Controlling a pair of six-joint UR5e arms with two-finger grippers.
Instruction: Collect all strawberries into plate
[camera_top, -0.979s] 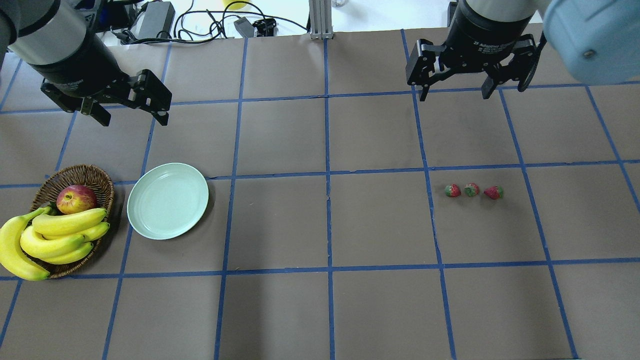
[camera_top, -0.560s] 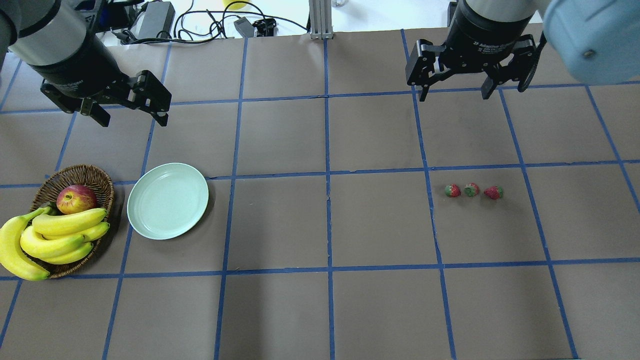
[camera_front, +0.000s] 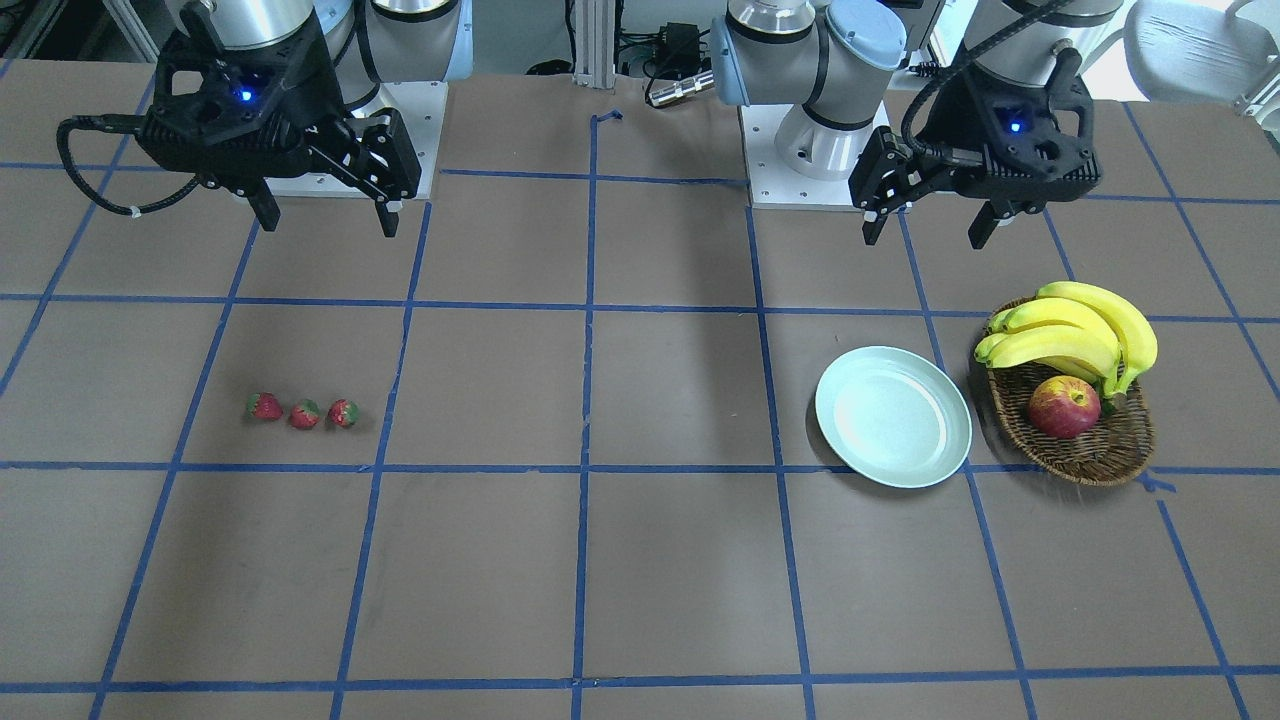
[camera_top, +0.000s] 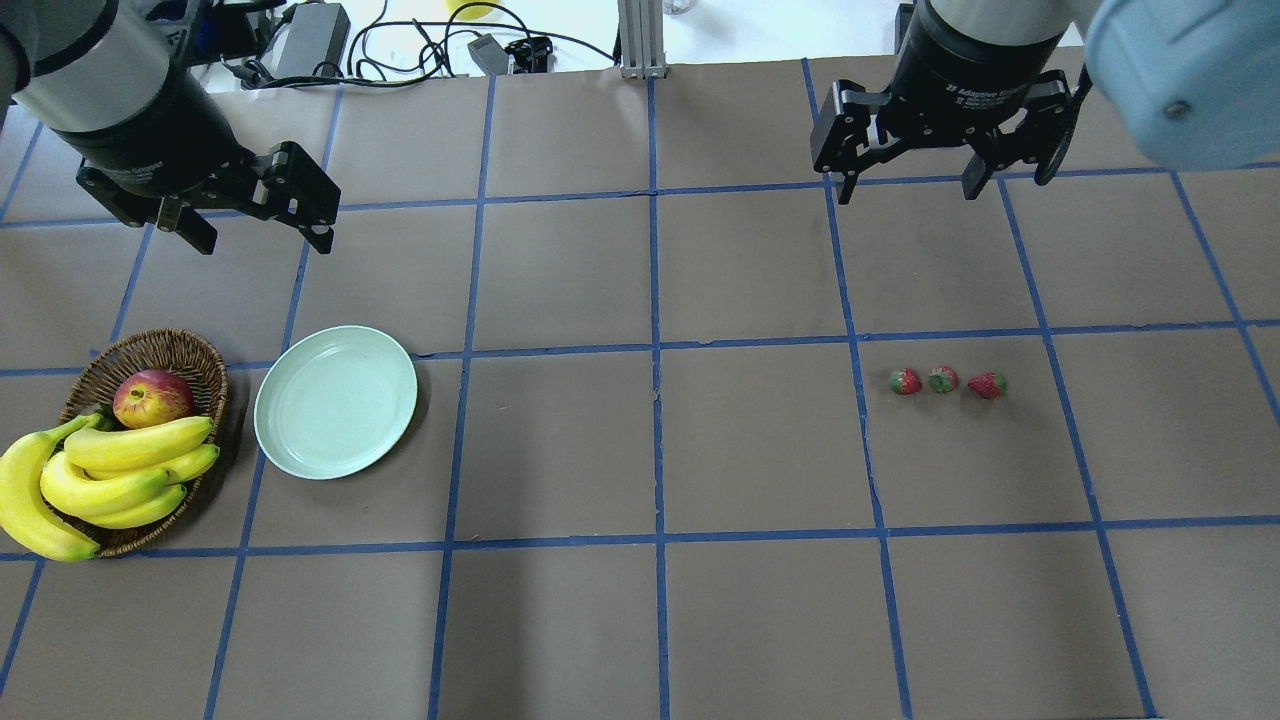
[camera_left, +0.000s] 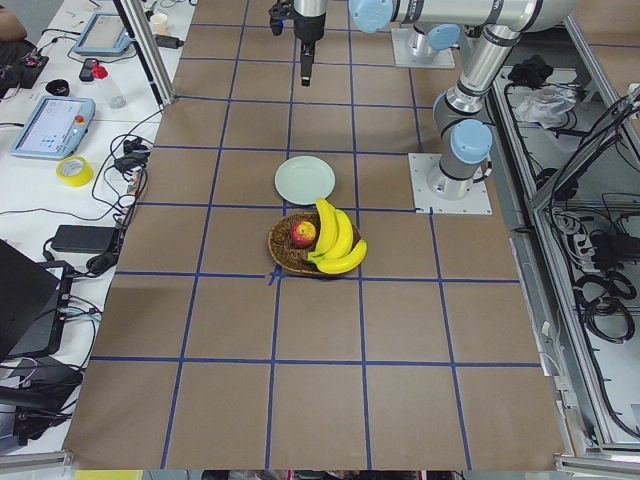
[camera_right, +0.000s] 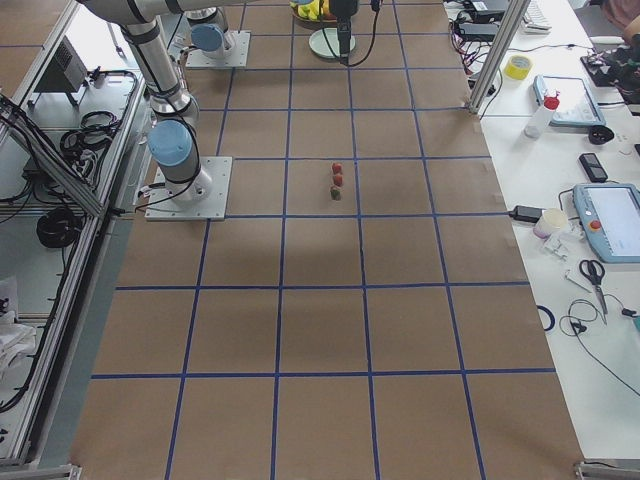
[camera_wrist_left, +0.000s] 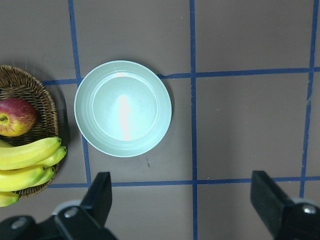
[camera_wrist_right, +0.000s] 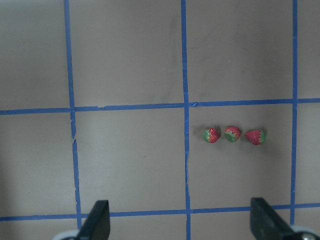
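A: Room round the strawberries (camera_top: 944, 381)?
B: You've open bench (camera_top: 760, 450) all round them, mid-right of frame. Plate (camera_top: 335, 401) sits lower left, just beside basket (camera_top: 160, 343). Left tool (camera_top: 263, 243) & right tool (camera_top: 908, 193) hang up top, both spread apart, pointing down.

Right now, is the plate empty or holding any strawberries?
Empty. The plate shows only bare green surface; all three strawberries lie in a row on the table, far from it.
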